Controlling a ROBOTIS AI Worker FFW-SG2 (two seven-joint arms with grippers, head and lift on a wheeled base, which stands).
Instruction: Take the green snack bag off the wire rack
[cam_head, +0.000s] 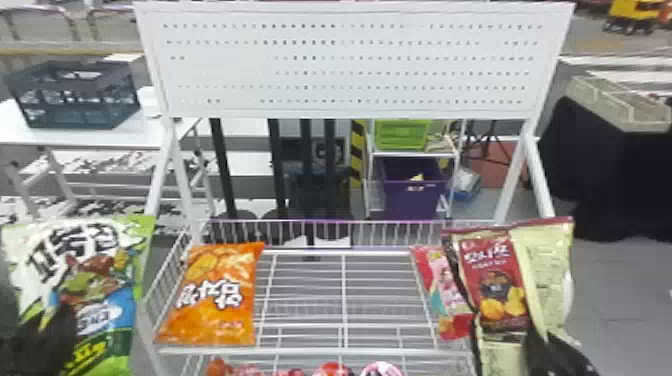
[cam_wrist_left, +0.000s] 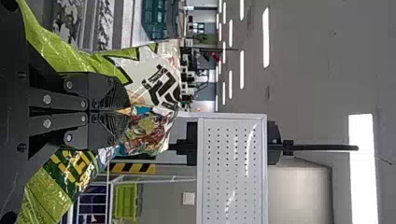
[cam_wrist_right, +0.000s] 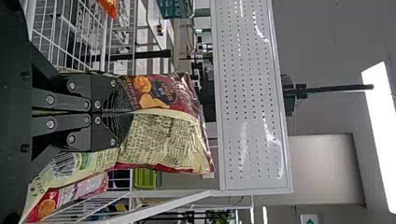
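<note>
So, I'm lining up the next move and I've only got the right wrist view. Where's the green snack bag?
Observer: The left gripper has the green snack bag pinched between its fingers.
Operator: Good. Which side of the wire rack is that bag on?
Observer: The left: the head view shows it held upright beside the left side of the wire rack, not lying on the shelf.
</note>
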